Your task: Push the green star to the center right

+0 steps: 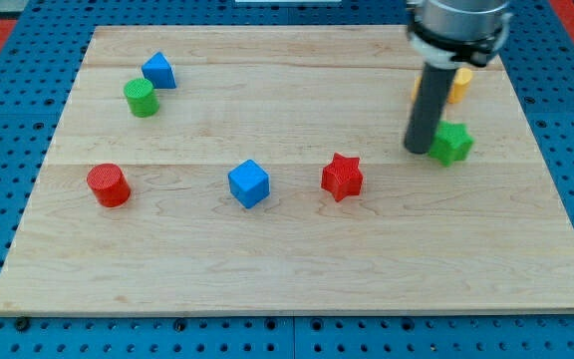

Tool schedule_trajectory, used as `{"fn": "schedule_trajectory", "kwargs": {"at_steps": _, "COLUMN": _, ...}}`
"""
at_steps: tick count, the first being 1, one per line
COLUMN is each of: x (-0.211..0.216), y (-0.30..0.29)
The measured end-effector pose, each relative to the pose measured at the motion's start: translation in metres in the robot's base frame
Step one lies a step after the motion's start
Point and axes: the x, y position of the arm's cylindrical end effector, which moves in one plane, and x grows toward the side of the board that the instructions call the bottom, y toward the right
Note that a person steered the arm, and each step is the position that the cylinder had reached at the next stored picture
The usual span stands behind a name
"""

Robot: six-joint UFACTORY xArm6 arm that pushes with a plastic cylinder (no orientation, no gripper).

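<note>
The green star (452, 143) lies on the wooden board (297, 269) at the view's right, a little above mid-height. My tip (420, 151) stands right against the star's left side, touching or nearly so. The dark rod rises from the tip to the arm's head at the view's top right. A red star (342, 177) lies to the left of my tip, in the middle of the board.
A yellow block (457, 84) and an orange one (418, 88) sit behind the rod at the upper right, partly hidden. A blue cube (248, 183) and red cylinder (108, 184) lie mid-left. A green cylinder (141, 97) and blue block (158, 71) sit upper left.
</note>
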Motion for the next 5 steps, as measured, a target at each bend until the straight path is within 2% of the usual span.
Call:
{"fn": "schedule_trajectory", "kwargs": {"at_steps": 1, "x": 0.000, "y": 0.011}}
{"fn": "schedule_trajectory", "kwargs": {"at_steps": 2, "x": 0.013, "y": -0.003}}
{"fn": "schedule_trajectory", "kwargs": {"at_steps": 3, "x": 0.042, "y": -0.003}}
{"fn": "schedule_trajectory", "kwargs": {"at_steps": 4, "x": 0.040, "y": 0.017}}
{"fn": "schedule_trajectory", "kwargs": {"at_steps": 5, "x": 0.012, "y": 0.052}}
